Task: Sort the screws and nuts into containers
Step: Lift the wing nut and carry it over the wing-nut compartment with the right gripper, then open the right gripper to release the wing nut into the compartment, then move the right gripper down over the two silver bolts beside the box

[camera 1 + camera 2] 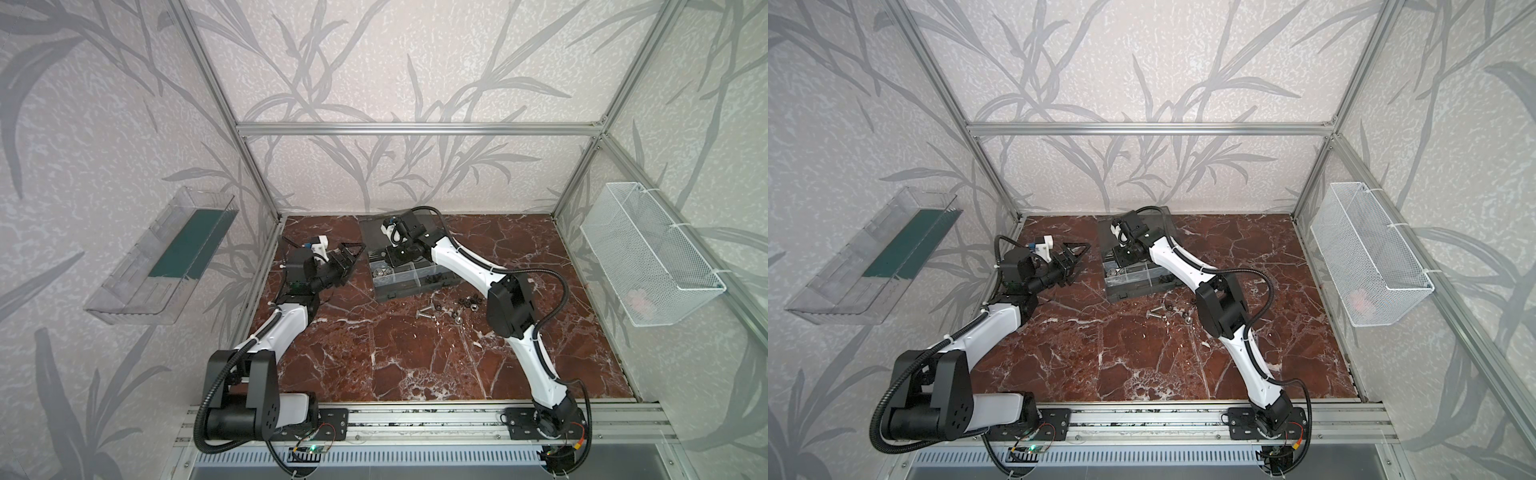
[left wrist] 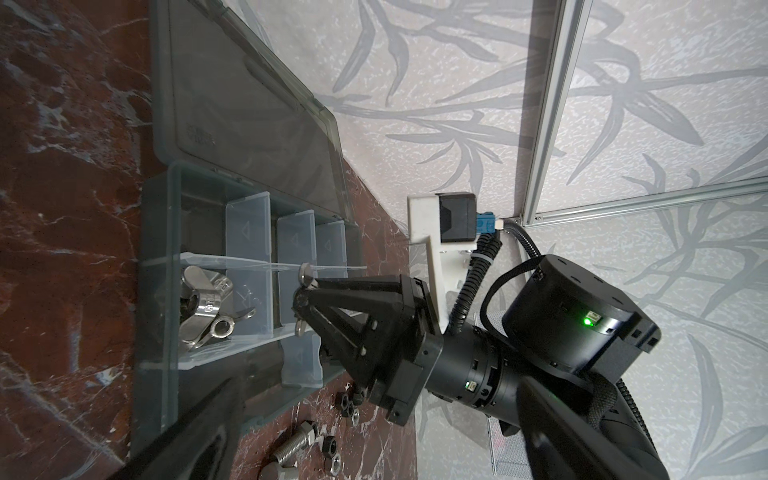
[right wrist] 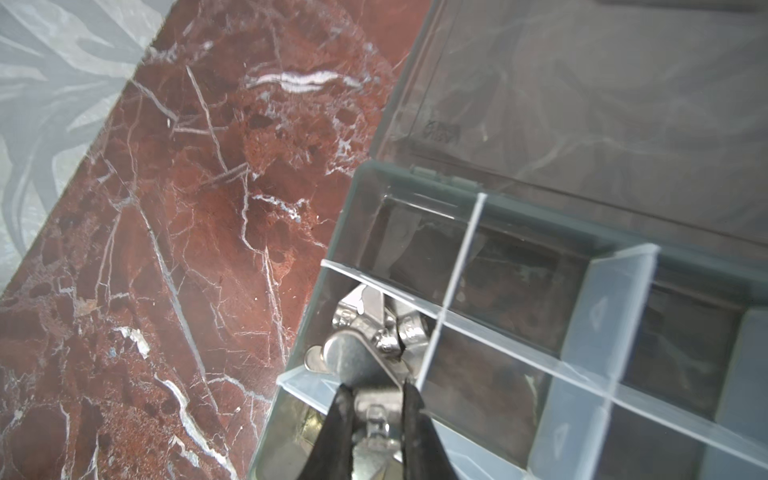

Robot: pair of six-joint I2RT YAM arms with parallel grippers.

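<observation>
Left arm (image 1: 286, 320) and right arm (image 1: 461, 257) wearing white shells, black joints
Ribbed black cables (image 1: 540, 269) are looping along both

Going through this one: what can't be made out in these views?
- Loose nuts and bolts: too small in both top views to count.
- Case: several compartments hidden under the right arm in both top views.
- Wing nut in the right tool: partly covered by its fingers, right wrist view.
</observation>
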